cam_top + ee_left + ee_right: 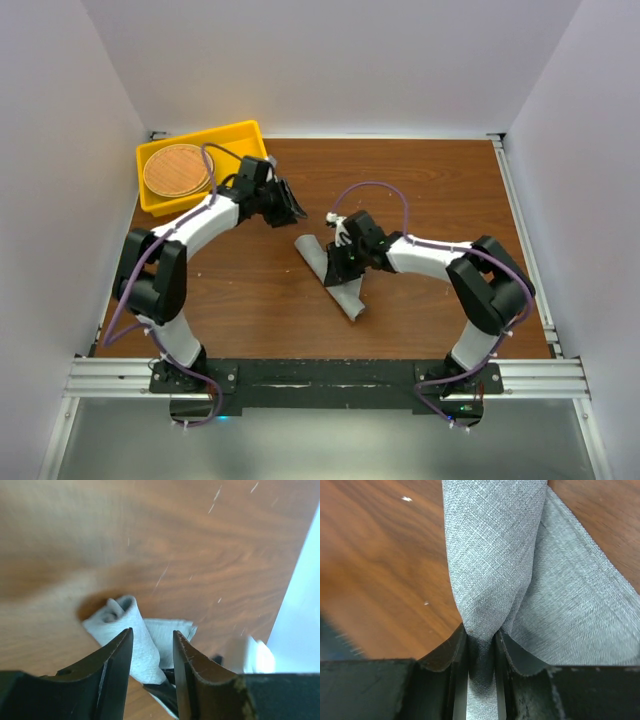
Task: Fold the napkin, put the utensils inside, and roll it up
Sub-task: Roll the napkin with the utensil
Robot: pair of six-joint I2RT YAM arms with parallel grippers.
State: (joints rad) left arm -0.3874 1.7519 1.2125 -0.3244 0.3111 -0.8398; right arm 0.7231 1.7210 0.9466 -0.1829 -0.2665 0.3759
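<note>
1. Napkin (346, 300) is lying rolled in a V on the bench (420, 190), one fold pinched between the right gripper (481, 637) tips, probably to keep the roll tight.
2. Right arm is reaching low, elbow bent.
3. Left gripper (152, 632) is hovering empty, slightly parted, with the napkin ahead and below.
4. Utensils aren't showing.
</note>
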